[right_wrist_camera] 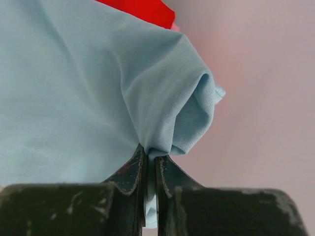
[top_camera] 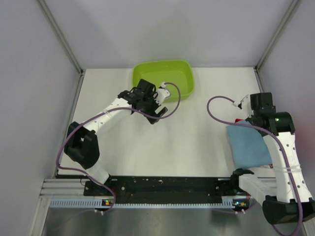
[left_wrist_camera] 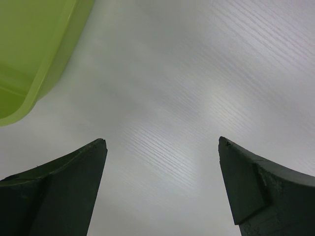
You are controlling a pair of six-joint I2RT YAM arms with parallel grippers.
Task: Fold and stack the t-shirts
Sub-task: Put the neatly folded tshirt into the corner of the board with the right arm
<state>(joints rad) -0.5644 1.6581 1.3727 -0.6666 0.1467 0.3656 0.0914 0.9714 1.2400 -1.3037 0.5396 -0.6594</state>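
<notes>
A folded light blue t-shirt [top_camera: 248,146] lies at the right side of the table, over a red t-shirt [top_camera: 239,121] of which only a sliver shows. My right gripper [top_camera: 253,118] is shut on a corner of the light blue t-shirt [right_wrist_camera: 98,88]; the cloth bunches between its fingertips [right_wrist_camera: 133,172], with the red t-shirt [right_wrist_camera: 140,10] behind. My left gripper [top_camera: 156,109] is open and empty, over bare table beside the lime-green basin [top_camera: 162,78]. In the left wrist view the gripper [left_wrist_camera: 162,147] spans bare tabletop. No darker blue t-shirt shows.
The lime-green basin [left_wrist_camera: 29,64] stands at the back centre of the white table [top_camera: 187,142], just left of my left gripper in the wrist view. Grey walls and metal frame posts [top_camera: 61,37] enclose the table. Purple cables [top_camera: 216,115] loop off both arms.
</notes>
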